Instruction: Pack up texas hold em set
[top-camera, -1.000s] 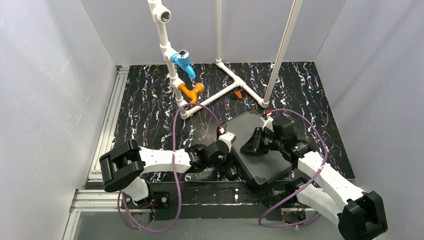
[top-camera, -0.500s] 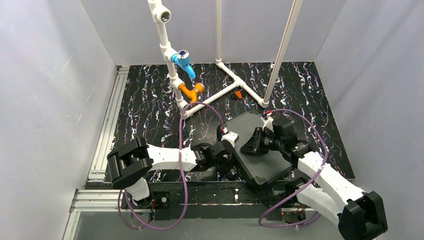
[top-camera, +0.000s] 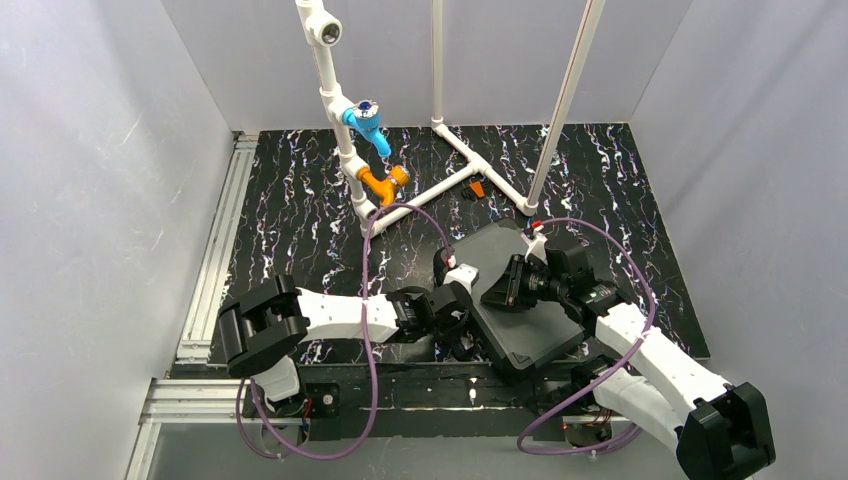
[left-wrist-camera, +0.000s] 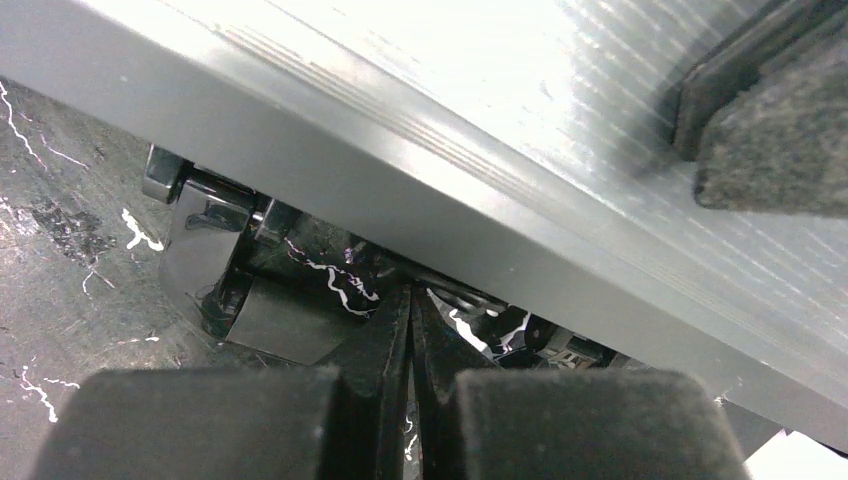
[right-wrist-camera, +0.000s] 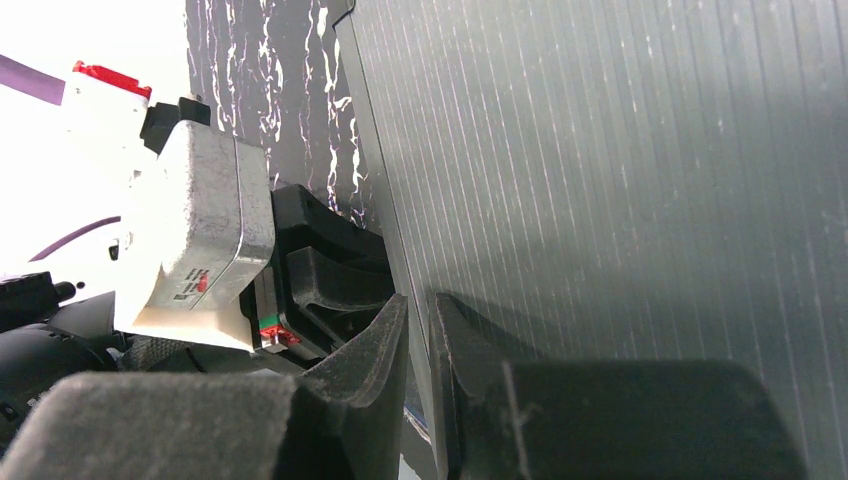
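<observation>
The black case (top-camera: 525, 310) of the texas hold em set lies near the table's front edge. Its lid (right-wrist-camera: 620, 150) is down or nearly down. My right gripper (top-camera: 499, 287) is shut over the top of the lid, in from its thin left rim. My left gripper (top-camera: 463, 325) is shut and empty, its tips (left-wrist-camera: 411, 300) low under the overhanging lid edge (left-wrist-camera: 450, 110), beside a shiny latch (left-wrist-camera: 200, 240). Chips, decks and discs are hidden.
A white pipe frame (top-camera: 440, 190) with a blue fitting (top-camera: 368, 125) and an orange fitting (top-camera: 383, 183) stands at the back. A small orange piece (top-camera: 477, 188) lies by it. An aluminium rail (top-camera: 215, 250) runs along the left edge, with walls on three sides.
My left arm has reached to the right, bringing its shut gripper in against the case's left edge. The right gripper and the case have held still.
</observation>
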